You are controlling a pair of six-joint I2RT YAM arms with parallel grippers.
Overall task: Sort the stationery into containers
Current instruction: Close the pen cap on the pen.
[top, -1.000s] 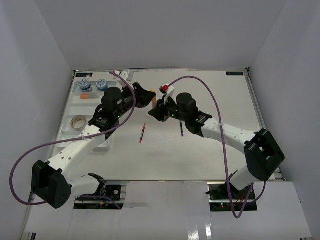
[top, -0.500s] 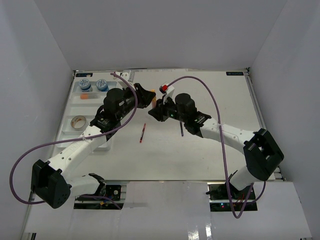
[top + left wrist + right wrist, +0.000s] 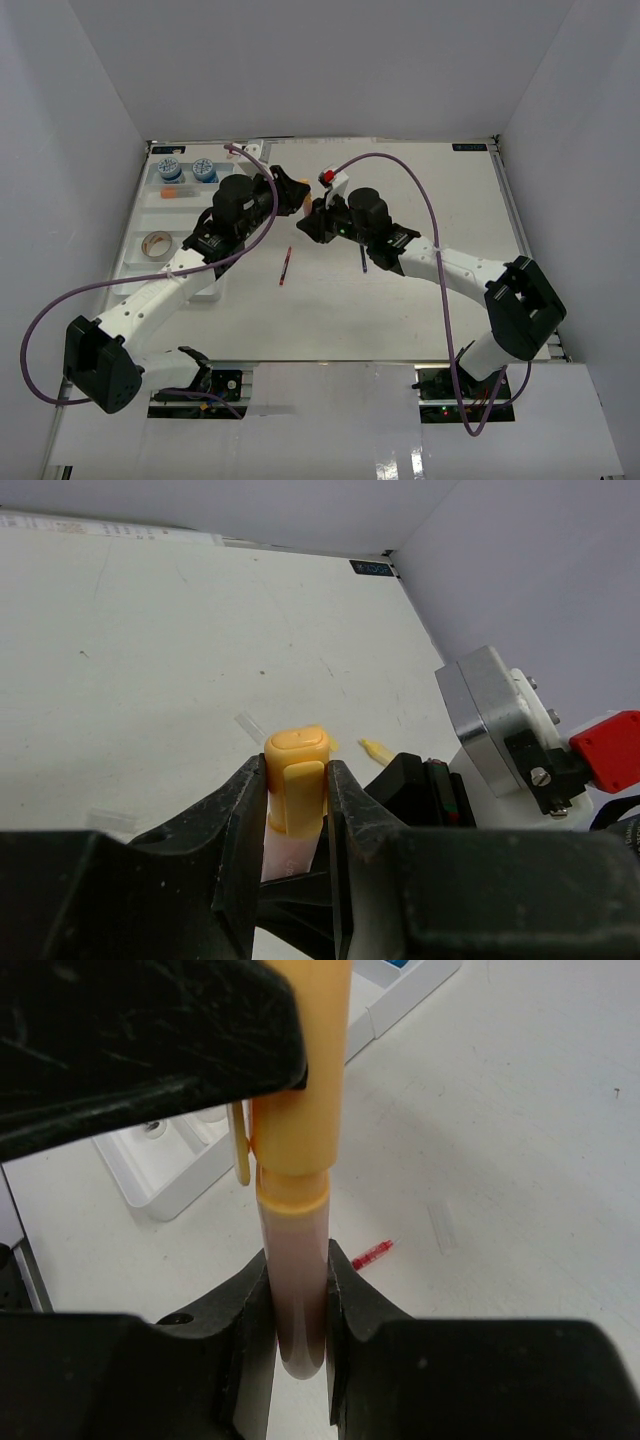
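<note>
- Red pen [image 3: 285,267] lies on the counter [image 3: 400,310] on the near side of both hands, and a thin dark pen [image 3: 363,258] lies just beside the right forearm; neither is sorted yet.
- Above the counter, we see the left hand [image 3: 297,772] clamped narrowly on the yellow cap of a marker [image 3: 298,1150]. The right hand [image 3: 298,1260] pinches the same marker's pale barrel, so the marker hangs in the air between the two.
- We judge this a cap-seating or hand-over step. We would keep both hands on one line, push straight along the marker, and let only one hand release.
- Left of the left hand sits the tray [image 3: 160,205], with a tape roll [image 3: 157,243] in it.
- Beyond that hand, at the tray's far end, stand two blue-white tubs [image 3: 170,168].
</note>
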